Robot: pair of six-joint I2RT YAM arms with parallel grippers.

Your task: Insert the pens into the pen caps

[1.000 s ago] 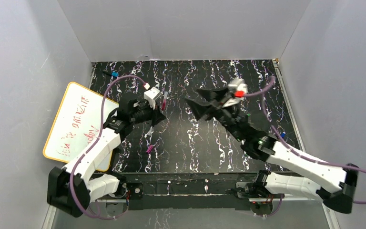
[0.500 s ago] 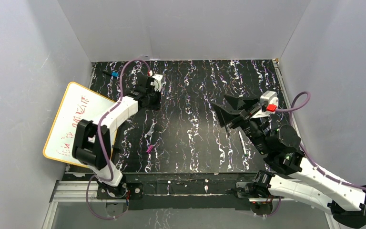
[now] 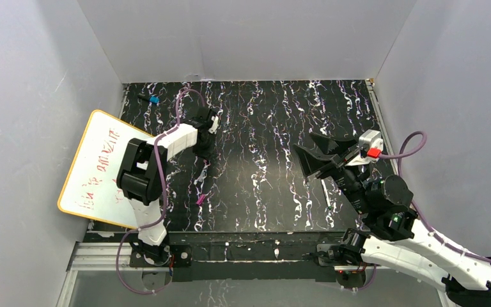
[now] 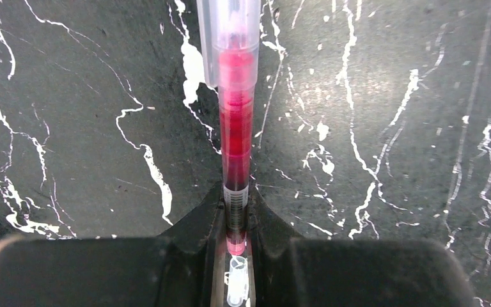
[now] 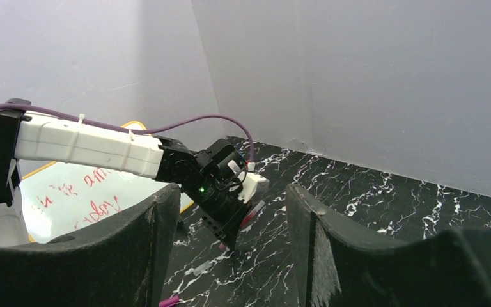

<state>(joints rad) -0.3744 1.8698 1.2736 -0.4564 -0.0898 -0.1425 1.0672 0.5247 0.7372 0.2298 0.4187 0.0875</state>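
Pinching a pen [image 4: 236,128] in the left tool [image 4: 235,206], with both fingers pressed tight on its lower end, just by the small barcode label. Seeing red ink through the barrel and a wider see-through sleeve [image 4: 229,38] over the free end; not managing to tell whether that is a cap. Pointing the pen's free end up towards the wrist camera over the black, white-veined worktop [image 4: 390,128]; not managing to tell whether its lower end is touching the surface. Reaching with the left arm towards the back left part of the worktop, in the top view, near the edge of a whiteboard [image 3: 99,169] carrying red writing.

Keeping the right tool [image 3: 302,142] spread wide and raised over the right half of the worktop, gripping nothing, facing across towards the left arm.

Noting a second pen [image 3: 325,192], thin and white, lying flat on the worktop just beneath the right wrist. Noting a small magenta cap [image 3: 200,200] lying loose near the front edge, well apart from both tools. Noting a short blue-tipped object [image 3: 151,99] in the back left corner.
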